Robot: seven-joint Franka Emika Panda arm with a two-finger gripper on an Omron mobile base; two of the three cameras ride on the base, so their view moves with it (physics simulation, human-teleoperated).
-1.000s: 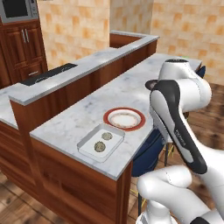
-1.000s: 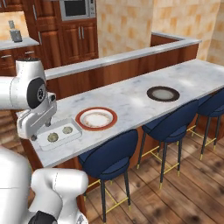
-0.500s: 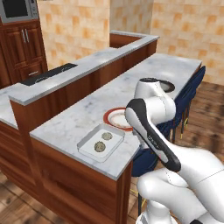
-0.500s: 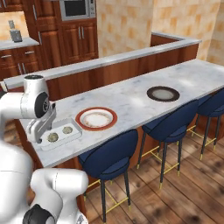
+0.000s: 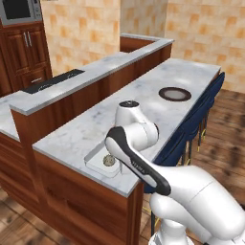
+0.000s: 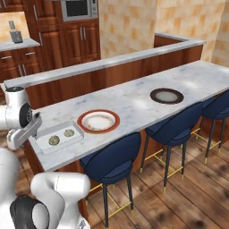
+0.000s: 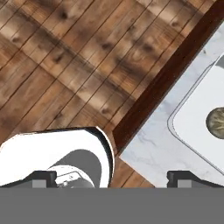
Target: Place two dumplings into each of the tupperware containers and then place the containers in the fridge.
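Observation:
A white tupperware container [image 6: 44, 144] lies at the near left end of the marble counter [image 6: 134, 100], with two greyish dumplings [image 6: 54, 140] [image 6: 69, 133] in it. In the left base view my arm covers most of that container [image 5: 95, 161], and one dumpling [image 5: 108, 160] shows. My gripper [image 7: 113, 177] is open, its fingertips [image 7: 43, 177] wide apart with nothing between them. It looks down over the counter's edge beside the container [image 7: 192, 122], where one dumpling [image 7: 216, 122] shows at the right. The fridge is out of view.
A red-rimmed plate [image 6: 98, 121] sits right of the container, and a dark brown-rimmed plate [image 6: 166, 95] further along. Blue stools [image 6: 112, 161] line the counter's front over wood floor [image 7: 65, 65]. A raised ledge [image 5: 95, 67] runs behind, with a microwave [image 6: 79, 8] among wooden cabinets.
My arm has swung left from the counter's right side and come down over the red-rimmed plate and the white container. The gripper stayed open; the container and dumplings did not move.

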